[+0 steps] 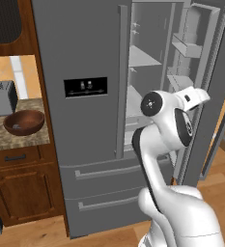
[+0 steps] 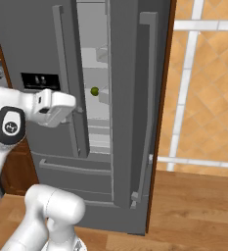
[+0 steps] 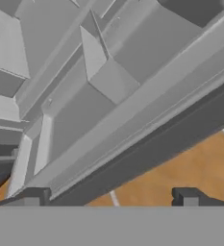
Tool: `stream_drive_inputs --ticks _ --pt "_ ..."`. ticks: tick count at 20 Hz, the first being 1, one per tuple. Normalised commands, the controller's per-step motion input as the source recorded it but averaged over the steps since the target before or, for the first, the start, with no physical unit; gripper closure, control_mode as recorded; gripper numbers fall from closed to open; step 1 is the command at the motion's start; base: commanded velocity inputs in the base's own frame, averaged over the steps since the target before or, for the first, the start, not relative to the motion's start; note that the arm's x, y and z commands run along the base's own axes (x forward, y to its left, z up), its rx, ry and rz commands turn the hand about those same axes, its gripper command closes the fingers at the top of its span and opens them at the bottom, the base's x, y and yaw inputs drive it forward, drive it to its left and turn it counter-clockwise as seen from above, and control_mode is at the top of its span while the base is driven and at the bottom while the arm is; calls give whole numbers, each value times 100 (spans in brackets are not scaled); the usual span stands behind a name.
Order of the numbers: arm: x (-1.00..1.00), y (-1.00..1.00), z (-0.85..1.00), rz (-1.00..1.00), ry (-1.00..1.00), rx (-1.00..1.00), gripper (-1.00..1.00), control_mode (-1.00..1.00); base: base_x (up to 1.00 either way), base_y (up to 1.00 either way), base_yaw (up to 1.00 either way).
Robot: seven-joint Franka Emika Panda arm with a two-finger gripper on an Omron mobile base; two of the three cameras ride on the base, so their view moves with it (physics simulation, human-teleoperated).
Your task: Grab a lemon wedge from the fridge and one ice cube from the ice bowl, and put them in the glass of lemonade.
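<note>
The right door of the fridge (image 1: 85, 120) is swung open, and the lemon wedge (image 2: 94, 90) is seen in the right base view as a small yellow-green object on an inner shelf, toward the back of that shelf. The gripper (image 3: 111, 196) is held in front of the open compartment with its jaws fully released and nothing between them; only the two dark tips are visible in the hand view, which is directed at the door shelves (image 3: 113, 91) and the orange tiled wall. The wedge is judged to lie deeper inside the fridge than the jaws and slightly above them, so a turn of the hand toward the interior is required before any reach. The wedge's long axis cannot be determined. The ice bowl (image 1: 24, 122) is located on the counter (image 1: 17, 140) left of the fridge, near the counter's front edge, beside the toaster (image 1: 1, 98).
</note>
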Motion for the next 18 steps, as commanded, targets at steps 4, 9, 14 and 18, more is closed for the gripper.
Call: stream_drive_inputs --ticks 4,9,14,18 --pt "55 -12 -11 0 3 -7 -100 -100 0 0 0" --pt "40 -26 -9 0 0 -4 -100 -100 0 0 0" --pt "16 -58 -25 -3 0 0 -100 -100 0 0 0" --pt "32 -56 -19 -7 0 0 -100 -100 0 0 0"
